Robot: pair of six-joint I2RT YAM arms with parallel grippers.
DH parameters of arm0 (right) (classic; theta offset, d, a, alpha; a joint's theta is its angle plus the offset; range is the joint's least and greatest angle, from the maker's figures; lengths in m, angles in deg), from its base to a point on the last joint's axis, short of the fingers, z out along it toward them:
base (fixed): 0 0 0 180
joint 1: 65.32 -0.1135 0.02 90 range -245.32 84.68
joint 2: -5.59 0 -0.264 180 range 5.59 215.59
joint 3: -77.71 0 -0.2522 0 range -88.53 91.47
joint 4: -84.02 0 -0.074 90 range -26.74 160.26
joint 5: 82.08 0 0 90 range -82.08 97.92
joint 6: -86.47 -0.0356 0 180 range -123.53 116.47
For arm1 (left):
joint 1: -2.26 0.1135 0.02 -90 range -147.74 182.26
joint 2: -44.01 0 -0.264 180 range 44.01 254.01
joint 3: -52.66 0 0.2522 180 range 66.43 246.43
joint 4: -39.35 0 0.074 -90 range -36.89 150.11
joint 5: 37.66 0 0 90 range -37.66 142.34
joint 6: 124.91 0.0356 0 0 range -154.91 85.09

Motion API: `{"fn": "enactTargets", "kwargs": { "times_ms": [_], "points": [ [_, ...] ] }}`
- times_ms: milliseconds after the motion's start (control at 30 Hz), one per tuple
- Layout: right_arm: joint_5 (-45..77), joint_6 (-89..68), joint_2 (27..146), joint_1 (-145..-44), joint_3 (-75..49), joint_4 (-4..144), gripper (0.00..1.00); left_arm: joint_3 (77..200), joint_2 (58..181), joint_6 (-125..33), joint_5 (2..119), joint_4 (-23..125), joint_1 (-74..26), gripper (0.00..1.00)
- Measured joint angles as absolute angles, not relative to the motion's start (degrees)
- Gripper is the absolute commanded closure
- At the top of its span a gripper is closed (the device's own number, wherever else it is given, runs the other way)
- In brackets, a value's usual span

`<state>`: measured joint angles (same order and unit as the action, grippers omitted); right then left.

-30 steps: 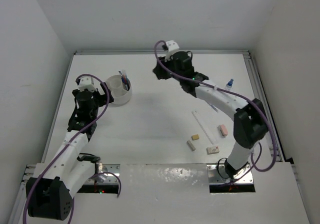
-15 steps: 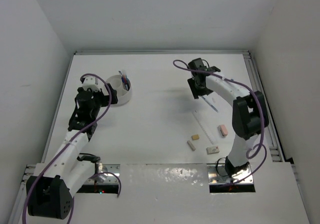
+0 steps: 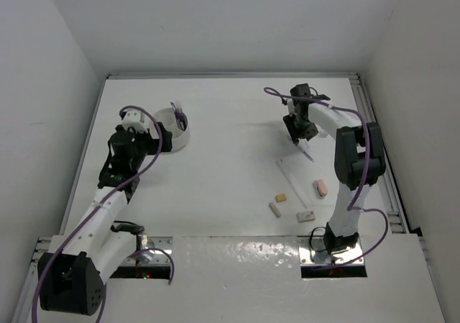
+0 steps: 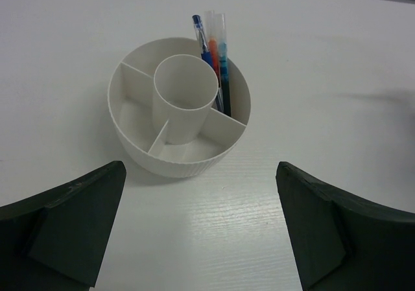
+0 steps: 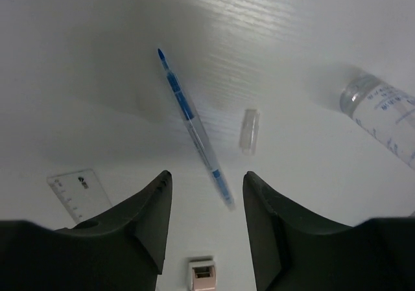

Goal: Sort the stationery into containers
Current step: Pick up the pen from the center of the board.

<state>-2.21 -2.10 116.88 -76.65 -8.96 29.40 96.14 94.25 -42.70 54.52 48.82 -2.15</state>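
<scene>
Toward the far right corner of the tabletop, the right hand hangs over the blue pen, fingers half spread, holding nothing. The pen lies flat with its long axis diagonal: pointed end toward the far left corner, tail toward the near right. Risk: the fingers straddle the tail, not the middle, and sit askew to the barrel, so it may swivel or droop. A loose clear cap just beside could be knocked.

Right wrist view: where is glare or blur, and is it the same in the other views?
Right wrist: glare on the table at top, blue pen fairly sharp, bottle soft; left wrist: sheen below the tub; top external: glossy near strip.
</scene>
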Motion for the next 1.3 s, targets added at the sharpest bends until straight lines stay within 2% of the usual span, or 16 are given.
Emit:
{"fn": "enactTargets", "kwargs": {
  "times_ms": [367, 633, 800, 833, 867, 900, 1300],
  "points": [
    [2.86, 2.2, 122.91, -75.51, -10.05, 34.86, 0.62, 96.86, 94.62, -42.68, 54.95, 49.32, -2.15, 0.0],
    [5.41, 3.17, 123.24, -74.75, -9.75, 35.61, 0.86, 96.97, 94.62, -42.68, 54.87, 49.43, -2.15, 0.0],
    [6.83, 3.36, 123.24, -74.57, -9.88, 35.89, 0.87, 96.97, 94.62, -42.61, 54.69, 49.45, -2.15, 0.0],
    [7.1, 3.36, 123.24, -74.48, -9.88, 35.91, 0.9, 96.97, 94.62, -42.57, 54.69, 49.45, -2.15, 0.0],
    [7.38, 3.36, 123.24, -74.42, -9.88, 35.91, 0.98, 96.97, 94.62, -42.46, 54.67, 49.43, -2.15, 0.0],
    [7.58, 3.45, 123.24, -74.38, -9.92, 35.96, 1.0, 96.97, 94.62, -42.44, 54.67, 49.43, -2.15, 0.0],
    [9.19, -4.44, 116.46, -74.9, -17.13, 44.53, 1.0, 96.97, 94.58, -41.67, 57.79, 49.43, -2.15, 0.02]
  ]
}}
